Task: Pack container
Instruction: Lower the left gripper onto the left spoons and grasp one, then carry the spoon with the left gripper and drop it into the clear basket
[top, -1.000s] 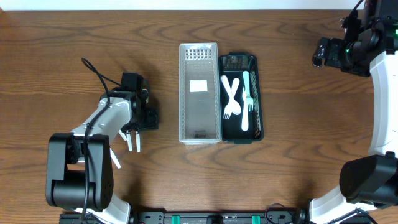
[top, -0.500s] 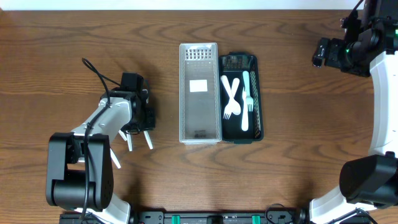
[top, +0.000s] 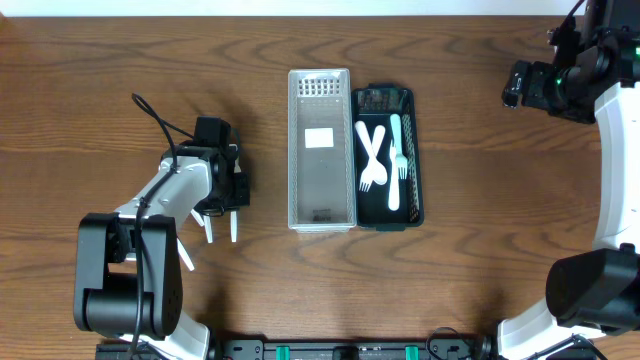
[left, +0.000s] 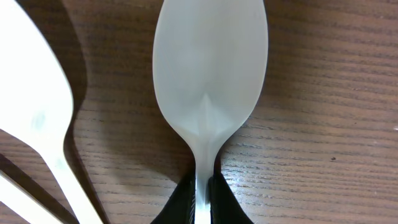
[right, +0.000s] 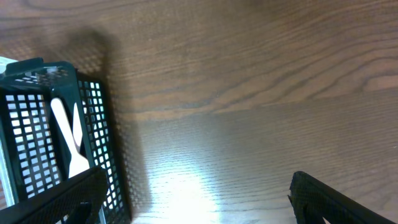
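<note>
The left hand (top: 228, 200) sits low over the brown wooden desk (top: 120, 70), well to the left of the two baskets. Its black fingers (left: 179, 204) are pinched tight on the thin handle of a white plastic spoon (left: 210, 81). The spoon's bowl points away from the hand with its hollow side facing down. Whether it rests on the wood or hangs just above it cannot be told. A second white plastic utensil (left: 37, 124) lies on the desk just beside the spoon, apart from the hand.

At the middle of the desk stands a long clear perforated plastic basket (top: 292, 150), holding nothing but a small white rectangular patch (top: 320, 138) on its floor. A dark mesh plastic basket (top: 418, 150) stands touching its right side. Inside that one lie a crossed white plastic fork and spoon and further pale cutlery (top: 395, 160) alongside them.

The right hand (right: 196, 185) hovers near the far right corner, well apart from both baskets, its fingers spread wide and holding nothing.
</note>
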